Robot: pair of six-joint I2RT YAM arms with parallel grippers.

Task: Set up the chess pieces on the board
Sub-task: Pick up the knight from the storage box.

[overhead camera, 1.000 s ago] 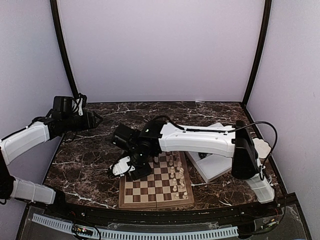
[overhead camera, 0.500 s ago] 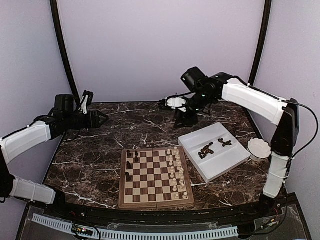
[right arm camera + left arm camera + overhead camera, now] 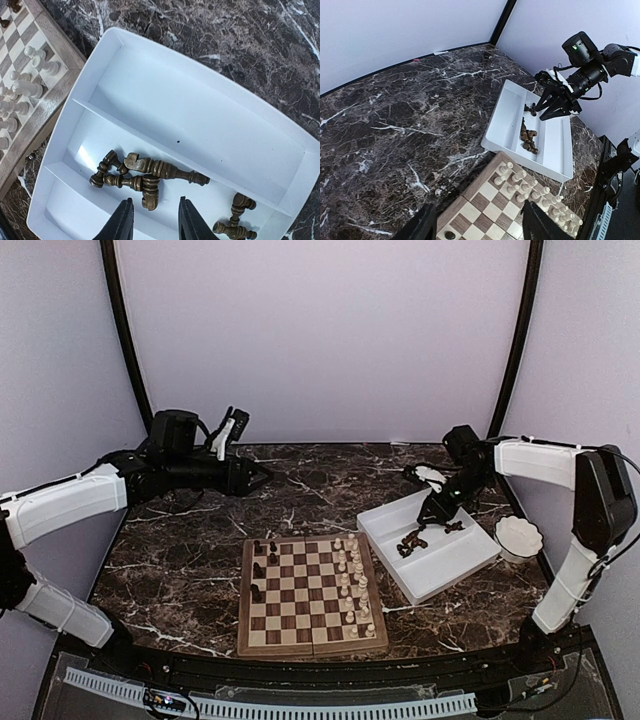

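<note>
Board (image 3: 311, 592) sits square on the counter (image 3: 180, 550), centred near the arm bases. A few dark chess pieces (image 3: 145, 181) stand upright along the board's left columns in the top view, and the cream pieces (image 3: 351, 580) stand upright in its two right columns. The other dark ones lie on their sides in the white tray (image 3: 210, 122), which sits skewed just right of the board. All of them are in the tray's middle compartment, as one tangled cluster plus a separate pair toward the far end. In the right wrist view the longest piece in the cluster lies roughly parallel to the dividers, chunky end toward the board side and slim end away from it. The rest cross it at mixed angles. Right end effector (image 3: 155, 210) hangs just over that cluster, tips pointing down into the tray, fingers spread with nothing between them. Left end effector (image 3: 255, 477) hovers over bare counter at the back left, well apart from the board, aimed toward the tray, fingers wide apart and empty. Small white bowl (image 3: 518, 537) sits just beyond the tray's right side.
</note>
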